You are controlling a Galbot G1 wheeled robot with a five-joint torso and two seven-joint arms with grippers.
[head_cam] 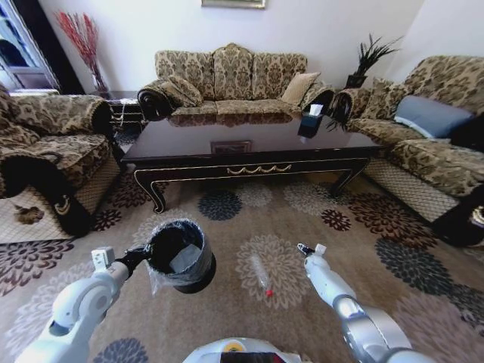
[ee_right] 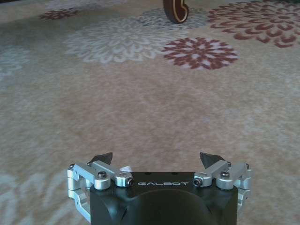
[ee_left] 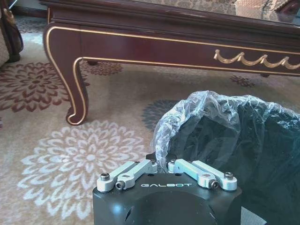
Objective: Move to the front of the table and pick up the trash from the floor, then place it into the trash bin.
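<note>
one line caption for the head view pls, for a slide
Left gripper holds the lined trash bin before the table; bottle on carpet.

A: Room?
B: Living rm. Plain white wall (head_cam: pixel 136 30) at back, framed pic (head_cam: pixel 233 3) up top, cut off by the edge.
A: Seating?
B: 3 sofas, brown/gold damask. One against the back wall (head_cam: pixel 227 76) w/ a tan cushion (head_cam: pixel 299 88); one at left (head_cam: pixel 45 144); one at right (head_cam: pixel 423 128) w/ a grey-blue cushion (head_cam: pixel 431 115).
A: Floor?
B: Beige carpet (head_cam: pixel 249 227), big flower medallions in white, maroon & dark blue.
A: Decor?
B: Red dried stems in a vase (head_cam: pixel 82 41) back left, dark spiky plant (head_cam: pixel 370 57) back right. Tissue box (head_cam: pixel 314 110) near the right sofa.
A: Light?
B: Daylight, window (head_cam: pixel 19 45) far left.
</note>
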